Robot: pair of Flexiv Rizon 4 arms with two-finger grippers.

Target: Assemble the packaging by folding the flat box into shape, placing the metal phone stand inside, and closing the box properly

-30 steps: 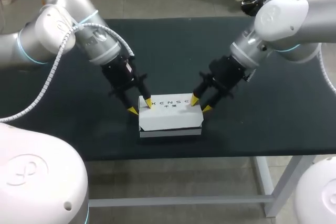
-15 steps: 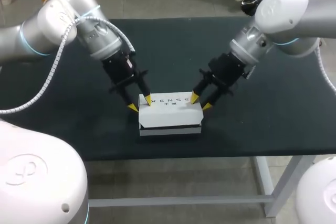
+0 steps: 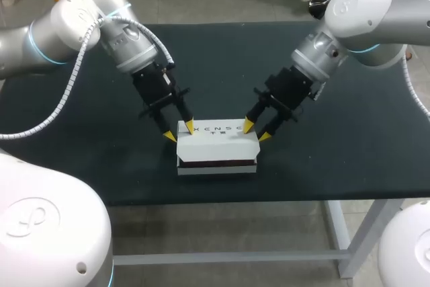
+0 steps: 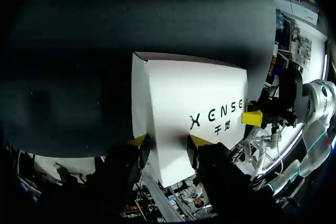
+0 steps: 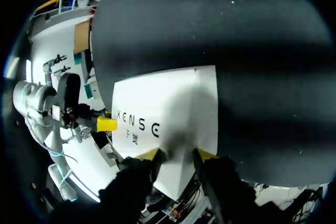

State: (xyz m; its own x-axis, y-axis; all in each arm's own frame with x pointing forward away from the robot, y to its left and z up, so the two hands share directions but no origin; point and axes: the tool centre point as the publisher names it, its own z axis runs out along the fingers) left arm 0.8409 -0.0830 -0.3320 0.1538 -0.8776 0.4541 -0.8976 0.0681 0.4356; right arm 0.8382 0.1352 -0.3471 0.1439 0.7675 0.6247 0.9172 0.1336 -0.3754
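Observation:
A white box [image 3: 216, 147] with dark print stands near the front middle of the dark table; its lid lies over it with a dark slit along the front. My left gripper [image 3: 179, 131] is open at the box's back left corner, one tip on the lid and one just outside the left wall. My right gripper [image 3: 256, 130] is open at the back right corner in the same way. The left wrist view has the box [image 4: 194, 103] ahead of its gripper [image 4: 168, 142]. The right wrist view has the box [image 5: 176, 111] ahead of its gripper [image 5: 178, 155]. No phone stand shows.
The dark table mat [image 3: 336, 152] spreads bare to either side of the box and behind it. The table's front edge [image 3: 295, 198] runs close below the box.
Both arms have tilted back a little while their tips stay at the box's back corners. The dark slit under the lid's front edge has grown wider.

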